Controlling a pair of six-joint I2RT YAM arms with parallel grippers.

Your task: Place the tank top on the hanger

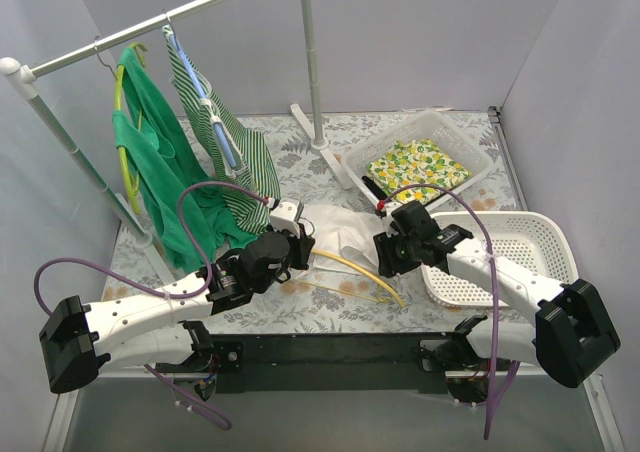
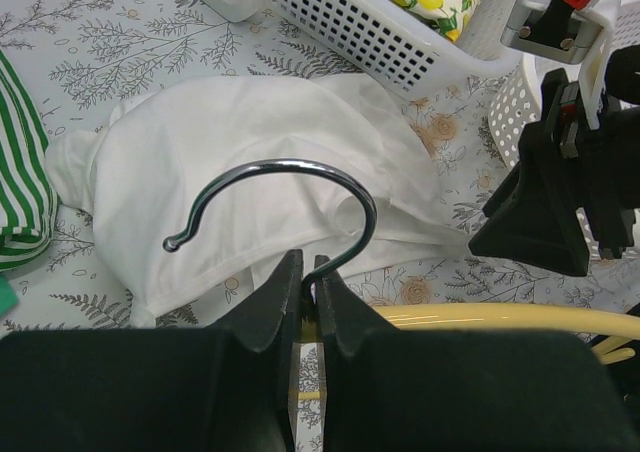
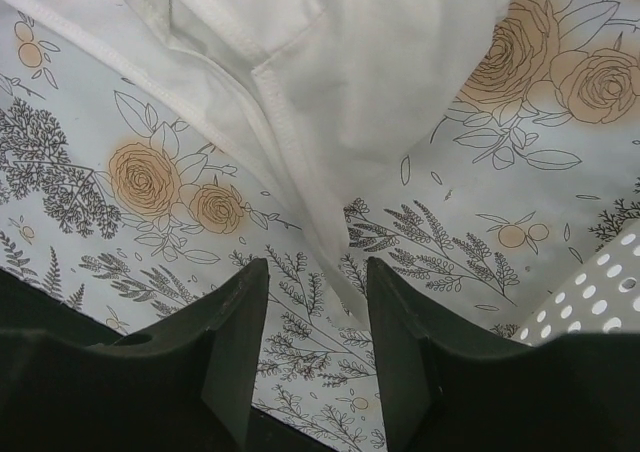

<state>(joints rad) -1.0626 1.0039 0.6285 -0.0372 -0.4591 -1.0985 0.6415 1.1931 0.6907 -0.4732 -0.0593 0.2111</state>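
Tank top (image 2: 250, 162) of thin white fabric lies crumpled. Beside it, left gripper (image 2: 308, 267) clamps thin yellow hanger (image 2: 480, 317) at its grey hook (image 2: 290, 164); right gripper (image 3: 318, 272) stands open above the top's hem.

robot lab test cell, plain grey panel walls (image 1: 430, 42) boxing in a small table with a floral cloth (image 1: 300, 157), a clothes rail (image 1: 160, 22) with hung garments (image 1: 160, 162), white plastic baskets (image 1: 530, 237), cabled arms (image 1: 150, 312) bolted to a black base plate (image 1: 330, 350)
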